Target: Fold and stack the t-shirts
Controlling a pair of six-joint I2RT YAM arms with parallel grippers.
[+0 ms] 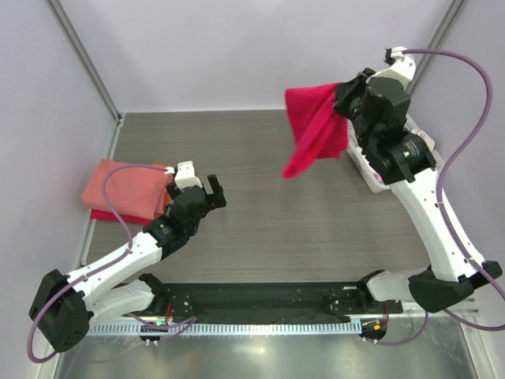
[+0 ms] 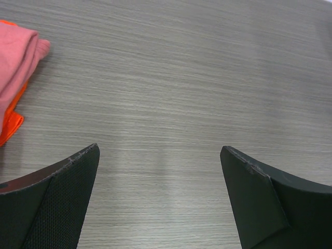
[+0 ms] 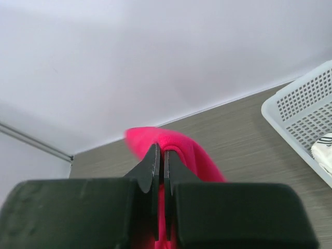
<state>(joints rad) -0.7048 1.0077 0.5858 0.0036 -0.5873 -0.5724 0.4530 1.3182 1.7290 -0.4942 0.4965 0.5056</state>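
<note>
My right gripper (image 1: 344,96) is shut on the bright crimson t-shirt (image 1: 314,126) and holds it in the air at the far right, where it hangs down above the table. In the right wrist view the crimson cloth (image 3: 193,154) is pinched between the jaws. A folded salmon-pink t-shirt (image 1: 126,188) lies on a folded red one (image 1: 106,214) at the left of the table. My left gripper (image 1: 211,192) is open and empty just right of that stack; the left wrist view shows the pink shirt (image 2: 15,67) at the left edge. A white dark-printed t-shirt (image 3: 324,150) lies in the basket.
A white plastic lattice basket (image 1: 371,170) stands at the right of the table, mostly hidden behind my right arm; its rim also shows in the right wrist view (image 3: 293,106). The grey wood-grain table (image 1: 260,213) lies between the arms. Walls close the far side.
</note>
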